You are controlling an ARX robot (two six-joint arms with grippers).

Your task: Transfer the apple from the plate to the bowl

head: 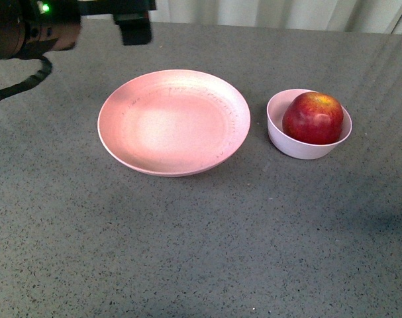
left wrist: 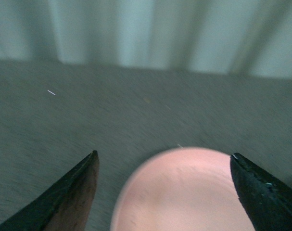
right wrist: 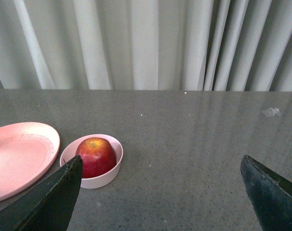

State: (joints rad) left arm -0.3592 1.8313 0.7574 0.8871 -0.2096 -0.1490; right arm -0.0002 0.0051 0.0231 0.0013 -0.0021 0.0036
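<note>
- The apple (head: pixel 313 118) is being seen seated inside the bowl (head: pixel 277 132), filling most of it and rising above the rim. The plate (head: pixel 174 122) is lying bare just beside the bowl.
- The transfer is being judged as done. Only the closing step, clearing the arms away, is being taken as in hand.
- The left gripper (left wrist: pixel 163 155) is being held with its jaws spread wide and nothing between them. It is poised above the far side of the plate, whose rim is showing between the fingertips.
- The right gripper (right wrist: pixel 160 158) is likewise being held with its jaws parted and empty. It is well apart from the bowl, which is being viewed from low over the table (head: pixel 201 252).
- No further grasp is being called for. The next move is being judged as a plain pull-back, best taken upward and away so that neither plate nor bowl is being nudged.
- The gap between plate and bowl is being found narrow, so sideways travel there is being advised against.
- Wide bare tabletop is being offered on the near side and to the right of the bowl. The far edge is being bounded by a curtain (right wrist: pixel 146 43), with the left arm (head: pixel 28 30) close to it.
</note>
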